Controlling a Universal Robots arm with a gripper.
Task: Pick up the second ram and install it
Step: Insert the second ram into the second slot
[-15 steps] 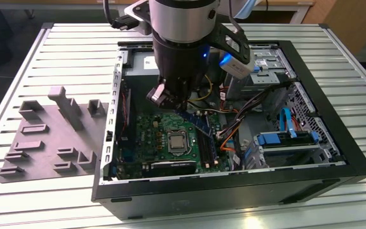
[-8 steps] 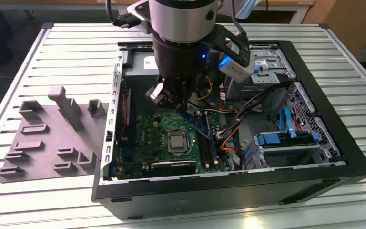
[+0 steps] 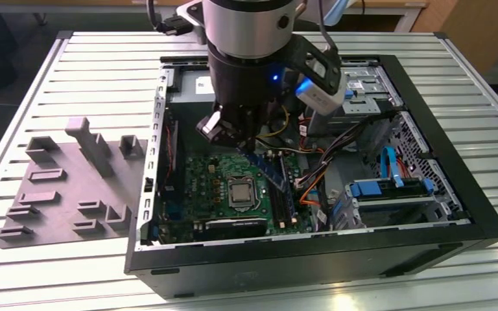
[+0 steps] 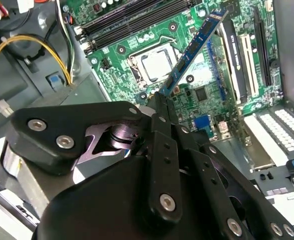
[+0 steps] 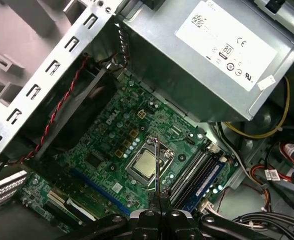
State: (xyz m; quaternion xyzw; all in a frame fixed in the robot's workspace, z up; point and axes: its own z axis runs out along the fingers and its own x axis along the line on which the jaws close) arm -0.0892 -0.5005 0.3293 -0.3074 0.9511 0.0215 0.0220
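Exterior view: the black two-finger gripper [image 3: 242,148] clamps the second ram [image 3: 271,172], a long, thin dark memory stick slanting just below it, over the green motherboard [image 3: 210,175]. Second wrist view: the second ram [image 4: 192,50] juts beyond the gripper [image 4: 160,100]. First wrist view: the second ram [image 5: 157,160] shows edge-on ahead of the gripper [image 5: 159,207], beside the silver processor socket [image 5: 144,166].

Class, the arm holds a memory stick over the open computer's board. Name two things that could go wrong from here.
1. The gripper pinches the second ram near one end, tilted; it may slip and drop onto the processor socket close by.
2. Tilted so, it might meet the memory slots askew and jam.
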